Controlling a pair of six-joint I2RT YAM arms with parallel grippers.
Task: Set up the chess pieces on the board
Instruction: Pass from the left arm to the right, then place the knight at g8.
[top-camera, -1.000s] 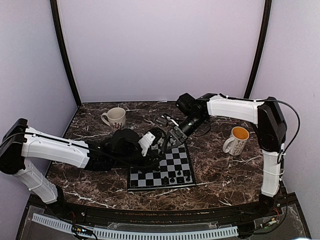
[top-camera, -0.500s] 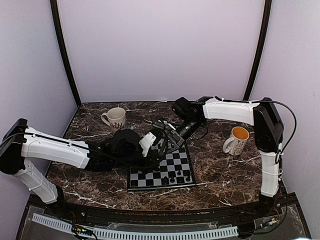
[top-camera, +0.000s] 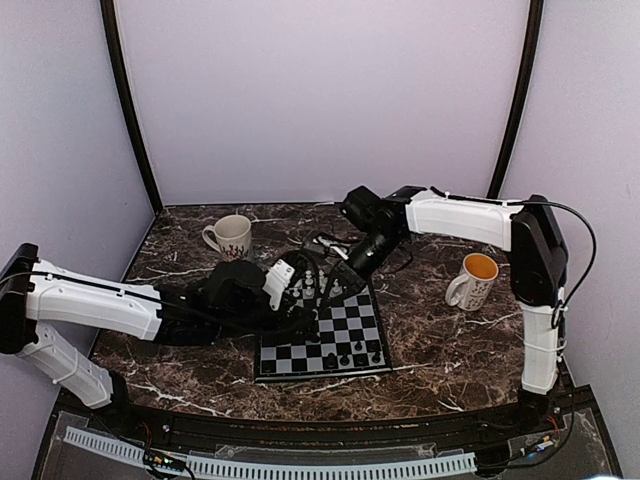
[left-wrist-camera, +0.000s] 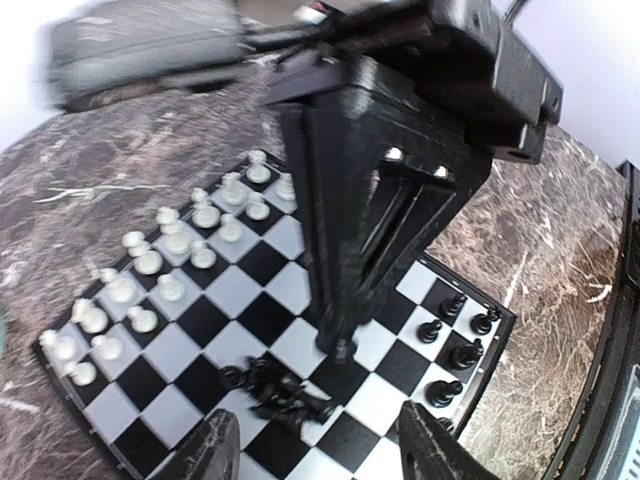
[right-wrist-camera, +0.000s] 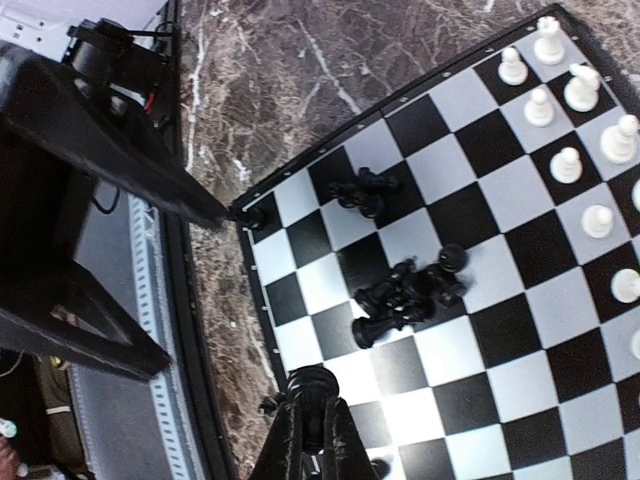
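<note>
Over the board (right-wrist-camera: 480, 235), right claw (right-wrist-camera: 310, 402) pinching black piece (right-wrist-camera: 311, 380)

Black piece (right-wrist-camera: 312, 382) in right tool (right-wrist-camera: 312, 402) — perhaps a pawn — half hidden, board (right-wrist-camera: 545, 305) cropped

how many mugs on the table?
2. The patterned mug sits far left of the board; the orange-lined mug stands to the board's right. None seems hidden.
</note>
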